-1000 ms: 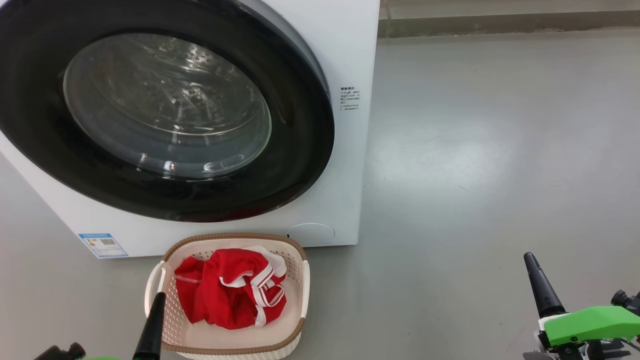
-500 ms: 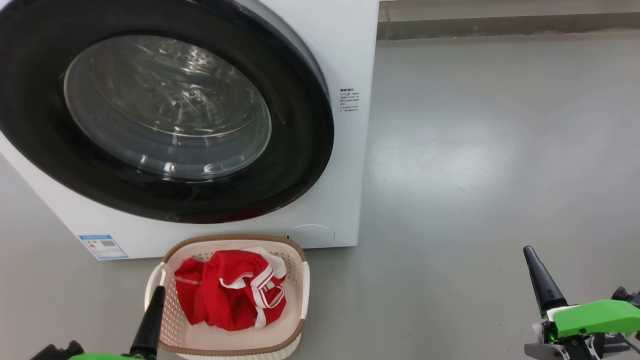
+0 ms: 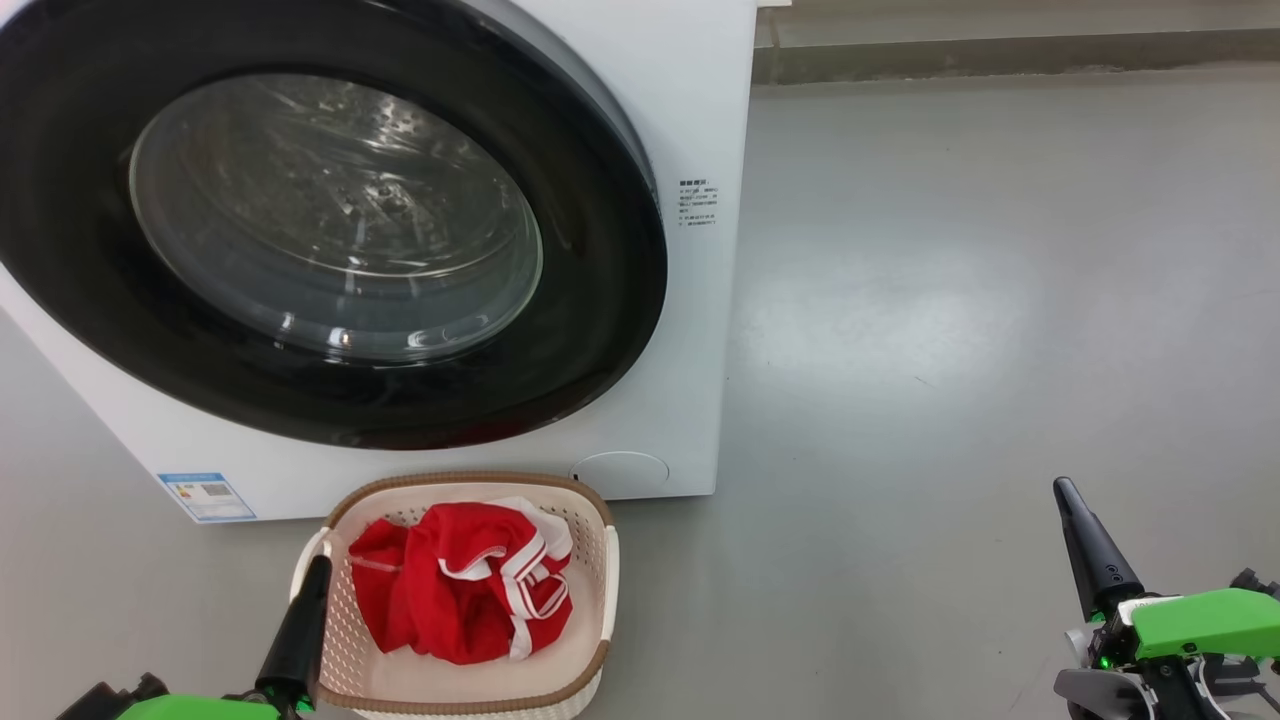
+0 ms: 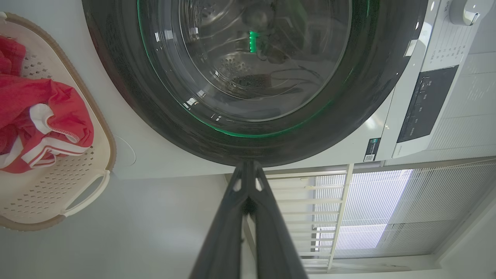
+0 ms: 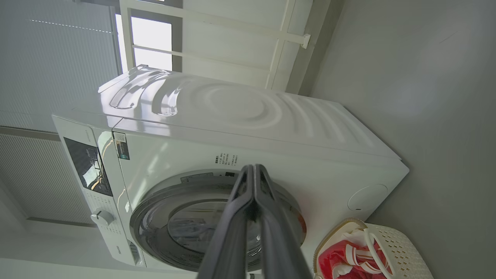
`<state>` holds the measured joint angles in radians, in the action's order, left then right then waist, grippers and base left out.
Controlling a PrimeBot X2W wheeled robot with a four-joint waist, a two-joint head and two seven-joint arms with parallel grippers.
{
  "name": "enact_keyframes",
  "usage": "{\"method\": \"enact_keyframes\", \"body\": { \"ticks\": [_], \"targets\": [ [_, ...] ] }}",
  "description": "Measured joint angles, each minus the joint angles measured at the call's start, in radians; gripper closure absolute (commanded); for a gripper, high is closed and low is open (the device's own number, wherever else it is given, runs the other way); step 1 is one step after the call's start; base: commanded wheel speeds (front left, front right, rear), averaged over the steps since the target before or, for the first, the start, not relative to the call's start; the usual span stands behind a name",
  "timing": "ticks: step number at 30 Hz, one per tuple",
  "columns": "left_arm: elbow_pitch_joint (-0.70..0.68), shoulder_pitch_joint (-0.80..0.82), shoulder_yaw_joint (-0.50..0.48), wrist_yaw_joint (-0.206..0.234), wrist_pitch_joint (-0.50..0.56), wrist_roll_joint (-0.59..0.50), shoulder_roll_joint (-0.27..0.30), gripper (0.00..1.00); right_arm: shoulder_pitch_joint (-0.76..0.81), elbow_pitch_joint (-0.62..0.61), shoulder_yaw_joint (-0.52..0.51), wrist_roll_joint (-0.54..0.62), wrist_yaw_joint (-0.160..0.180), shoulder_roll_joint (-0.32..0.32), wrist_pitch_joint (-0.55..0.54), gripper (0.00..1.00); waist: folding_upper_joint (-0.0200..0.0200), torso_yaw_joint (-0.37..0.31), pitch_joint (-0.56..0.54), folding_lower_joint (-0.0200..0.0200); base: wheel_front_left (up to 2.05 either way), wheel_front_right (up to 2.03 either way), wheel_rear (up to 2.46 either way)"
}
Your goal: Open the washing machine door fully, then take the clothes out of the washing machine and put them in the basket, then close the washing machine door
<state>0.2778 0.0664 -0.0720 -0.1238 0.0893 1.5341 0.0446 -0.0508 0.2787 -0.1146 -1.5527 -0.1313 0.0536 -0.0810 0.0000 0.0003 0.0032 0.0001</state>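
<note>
The washing machine [image 3: 690, 90] stands white at the upper left, and its door [image 3: 600, 330], black-rimmed with a glass bowl window, lies shut against the front. Red clothes [image 3: 460, 580] with white trim lie in the cream basket [image 3: 600, 590] on the floor just before the machine. My left gripper [image 3: 318, 568] is shut and empty at the basket's left rim. Well off to the right, over bare floor, my right gripper [image 3: 1066, 490] is shut and empty. The left wrist view has the door [image 4: 372, 85], the basket [image 4: 89, 193] and the clothes [image 4: 35, 116]; the right wrist view has the machine [image 5: 240, 112].
Grey floor [image 3: 980, 300] spreads to the right of the machine up to a wall skirting [image 3: 1000, 50]. A small round flap [image 3: 620, 470] sits at the machine's lower right corner. A white railing and window blinds [image 4: 348, 217] appear in the left wrist view.
Both grippers have drifted slightly: the right one rose and shifted right in the head view, the left one rose a little beside the basket. Door, clothes and basket have stayed put.
</note>
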Motion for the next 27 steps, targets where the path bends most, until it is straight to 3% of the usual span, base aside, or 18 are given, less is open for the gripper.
{"method": "enact_keyframes", "body": {
  "ticks": [6, 27],
  "targets": [
    [0.000, 0.000, -0.004, 0.000, 0.020, 0.062, -0.001, 1.00, -0.015, 0.000, -0.003, -0.053, 0.000, -0.001, -0.017, 1.00, 0.0000, 0.000, -0.002, 0.0000, 0.00, 0.00, 0.00],
    [-0.001, 0.002, -0.006, 0.000, 0.020, 0.064, -0.002, 1.00, -0.018, -0.001, -0.004, -0.060, 0.000, -0.001, -0.018, 1.00, 0.0000, 0.000, -0.002, 0.0000, 0.00, 0.00, 0.00]
  ]
}}
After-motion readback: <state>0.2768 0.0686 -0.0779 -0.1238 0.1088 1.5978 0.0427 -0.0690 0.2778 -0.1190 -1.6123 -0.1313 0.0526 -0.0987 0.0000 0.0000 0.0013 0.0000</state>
